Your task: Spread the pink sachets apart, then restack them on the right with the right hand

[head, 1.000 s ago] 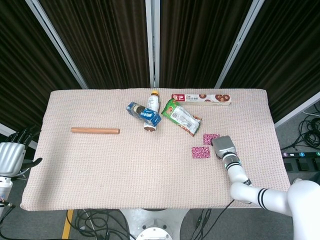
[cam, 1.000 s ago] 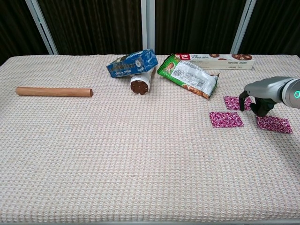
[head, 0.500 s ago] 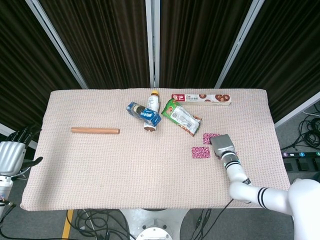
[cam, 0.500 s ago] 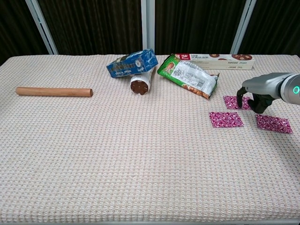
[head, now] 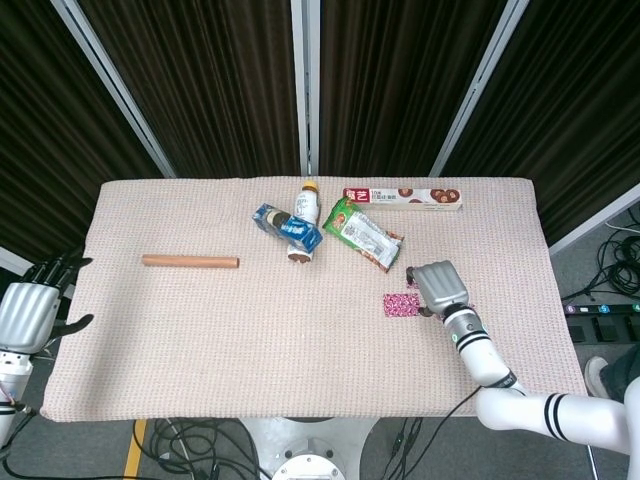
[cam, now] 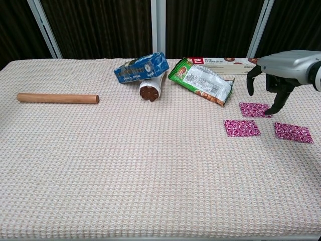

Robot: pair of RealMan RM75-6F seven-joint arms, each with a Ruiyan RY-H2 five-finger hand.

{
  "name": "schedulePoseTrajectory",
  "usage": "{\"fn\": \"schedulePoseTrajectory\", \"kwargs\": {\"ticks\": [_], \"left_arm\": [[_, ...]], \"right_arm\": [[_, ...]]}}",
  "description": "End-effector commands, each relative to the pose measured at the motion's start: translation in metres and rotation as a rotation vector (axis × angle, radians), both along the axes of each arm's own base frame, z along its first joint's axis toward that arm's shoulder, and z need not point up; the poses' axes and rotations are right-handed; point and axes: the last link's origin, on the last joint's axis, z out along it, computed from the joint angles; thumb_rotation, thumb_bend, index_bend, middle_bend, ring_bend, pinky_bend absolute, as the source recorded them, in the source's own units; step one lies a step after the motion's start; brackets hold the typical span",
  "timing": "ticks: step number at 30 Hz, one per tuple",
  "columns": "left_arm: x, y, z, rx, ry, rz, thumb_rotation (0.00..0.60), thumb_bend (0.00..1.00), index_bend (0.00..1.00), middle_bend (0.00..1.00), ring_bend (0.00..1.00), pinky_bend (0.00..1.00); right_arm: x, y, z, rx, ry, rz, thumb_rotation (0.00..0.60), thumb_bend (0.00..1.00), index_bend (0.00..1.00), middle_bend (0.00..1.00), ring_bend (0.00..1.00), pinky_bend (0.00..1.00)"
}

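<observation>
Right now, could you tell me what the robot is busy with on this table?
The right hand hangs above three pink sachets that lie apart, flat on the cloth near the table's right side. Its fingers are spread and hold nothing. The spreading looks done; restacking has not begun. The left hand sits idle off the table's left edge.

Cloth-covered table (cam: pixel 100 165) carries three pink sachets (cam: pixel 242 127), snacks (cam: pixel 200 80).
</observation>
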Motion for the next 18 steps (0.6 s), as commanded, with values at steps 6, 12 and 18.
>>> {"fn": "schedulePoseTrajectory", "kwargs": {"ticks": [6, 12, 18], "left_arm": [[-0.006, -0.002, 0.005, 0.011, -0.009, 0.016, 0.600, 0.09, 0.25, 0.22, 0.19, 0.29], [-0.010, -0.003, 0.009, 0.011, -0.016, 0.018, 0.600, 0.09, 0.25, 0.22, 0.19, 0.29], [-0.012, -0.002, 0.011, 0.007, -0.019, 0.015, 0.600, 0.09, 0.25, 0.22, 0.19, 0.29]], "right_arm": [[-0.004, 0.001, -0.028, -0.024, 0.022, 0.017, 0.600, 0.00, 0.51, 1.00, 1.00, 0.96], [-0.008, 0.001, -0.045, -0.060, 0.046, -0.019, 0.600, 0.00, 0.52, 1.00, 1.00, 0.96], [-0.014, 0.000, -0.052, -0.039, 0.087, -0.063, 0.600, 0.00, 0.38, 1.00, 1.00, 0.96]]}}
